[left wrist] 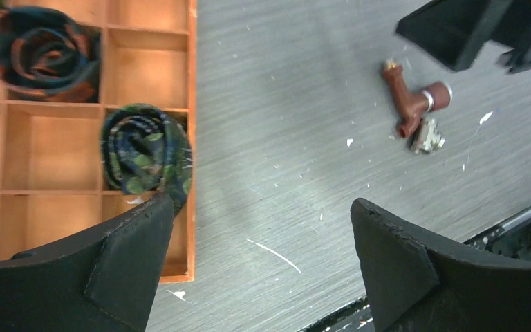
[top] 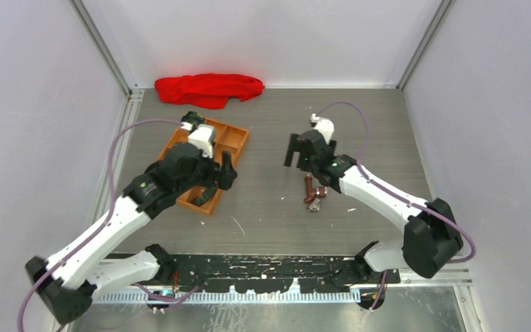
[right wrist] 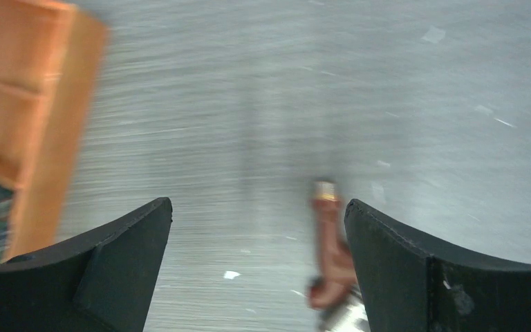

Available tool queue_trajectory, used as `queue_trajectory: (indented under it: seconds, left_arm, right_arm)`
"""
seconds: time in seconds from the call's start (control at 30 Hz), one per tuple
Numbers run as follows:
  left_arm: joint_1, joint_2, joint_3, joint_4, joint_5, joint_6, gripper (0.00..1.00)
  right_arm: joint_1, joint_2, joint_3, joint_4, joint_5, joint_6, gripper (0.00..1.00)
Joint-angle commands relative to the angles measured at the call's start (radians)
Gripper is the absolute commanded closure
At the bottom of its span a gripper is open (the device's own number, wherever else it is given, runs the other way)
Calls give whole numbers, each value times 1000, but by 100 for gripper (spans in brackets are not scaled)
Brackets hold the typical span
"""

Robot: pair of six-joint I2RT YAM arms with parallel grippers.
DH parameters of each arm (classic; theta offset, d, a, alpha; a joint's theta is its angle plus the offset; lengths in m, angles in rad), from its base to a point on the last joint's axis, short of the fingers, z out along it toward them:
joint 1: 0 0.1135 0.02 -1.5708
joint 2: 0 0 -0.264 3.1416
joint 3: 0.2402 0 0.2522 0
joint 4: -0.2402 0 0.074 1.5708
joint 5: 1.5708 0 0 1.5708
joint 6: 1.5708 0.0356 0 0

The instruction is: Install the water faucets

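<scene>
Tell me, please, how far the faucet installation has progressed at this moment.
Done: nothing that shows; the water faucets lie loose on the table. In hand: nothing; the right gripper hangs open close to them, and the left gripper is open and empty at the edge of the orange tray. Left: grasping the pieces and the whole installation.

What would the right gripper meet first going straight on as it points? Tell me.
Probably the grey table, with the open right gripper straddling the copper-coloured faucet lying close to one of its fingers; that finger might clip the faucet first. The blurred view leaves depth unclear.
</scene>
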Motion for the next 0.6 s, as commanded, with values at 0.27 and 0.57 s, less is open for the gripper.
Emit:
queue_trajectory:
  seconds: [0.27,0.57]
  left_arm:
    - [-251,418,166,68,22,-110,0]
    - [-260,459,135,128,-32,-166,1]
  right_arm:
    - [-216,-137,-248,-160,-44,161,9]
    - [-339,-93,-321,-28,-250,267,38]
